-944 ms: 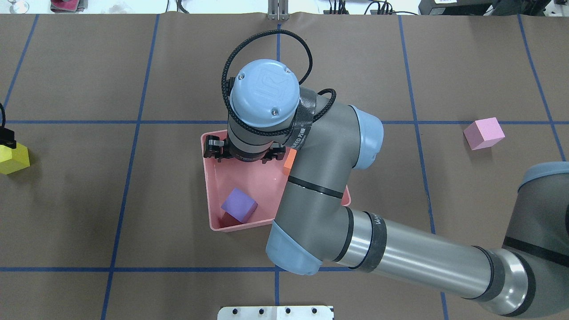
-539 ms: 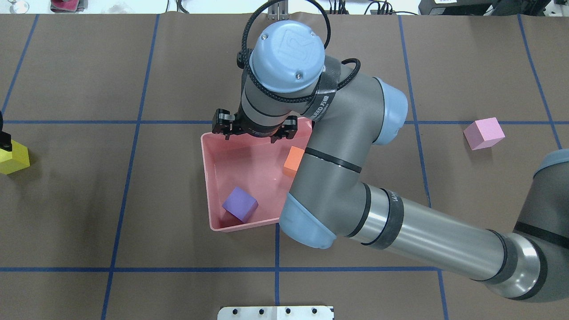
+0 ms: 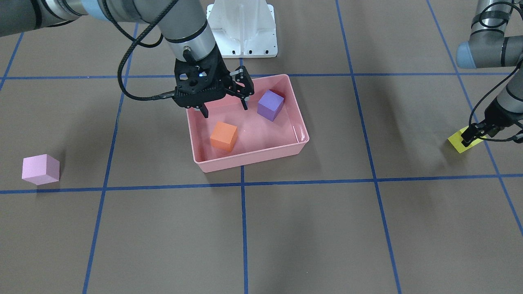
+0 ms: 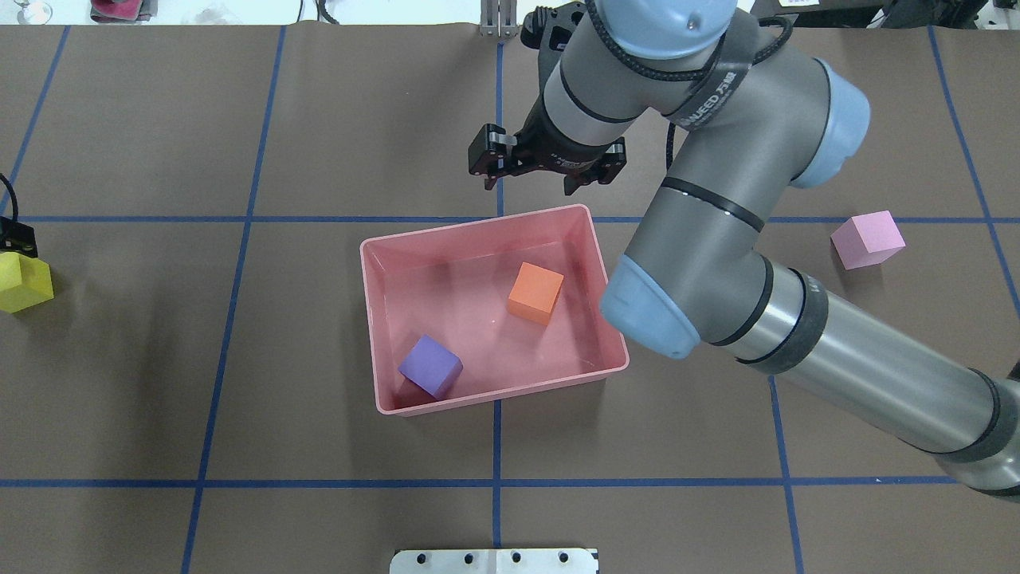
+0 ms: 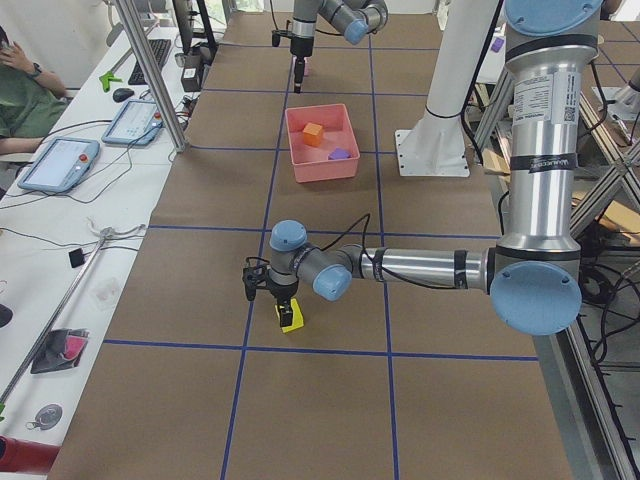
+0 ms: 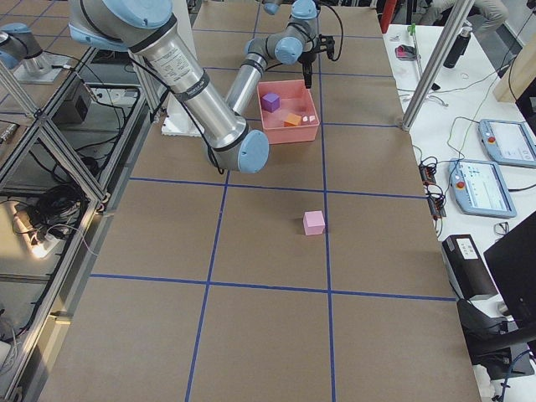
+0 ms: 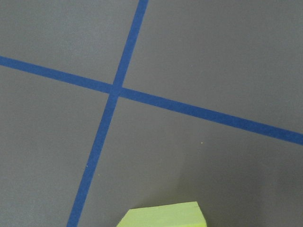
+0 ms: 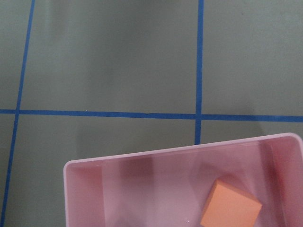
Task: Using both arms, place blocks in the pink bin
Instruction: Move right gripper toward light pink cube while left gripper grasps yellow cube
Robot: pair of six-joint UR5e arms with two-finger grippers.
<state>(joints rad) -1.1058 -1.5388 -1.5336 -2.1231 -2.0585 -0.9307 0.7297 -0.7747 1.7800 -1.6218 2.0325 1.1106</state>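
A pink bin (image 4: 478,224) on a brown tabletop (image 4: 319,438) holds an orange block (image 4: 535,292) and a purple block (image 4: 429,366), set apart. The light pink block (image 4: 867,239) lies well off to the bin's right, the yellow block (image 4: 24,283) well off to its left. The right pincer (image 4: 529,183) hangs raised near the bin, spread wide and empty. The left pincer (image 3: 476,132) is at the yellow block; it is open and not gripping it.

I see grey tubular arms (image 4: 876,383), light-blue joint caps (image 4: 649,315), black braided cables (image 3: 119,73), and a white-lettered black strap (image 4: 712,93).
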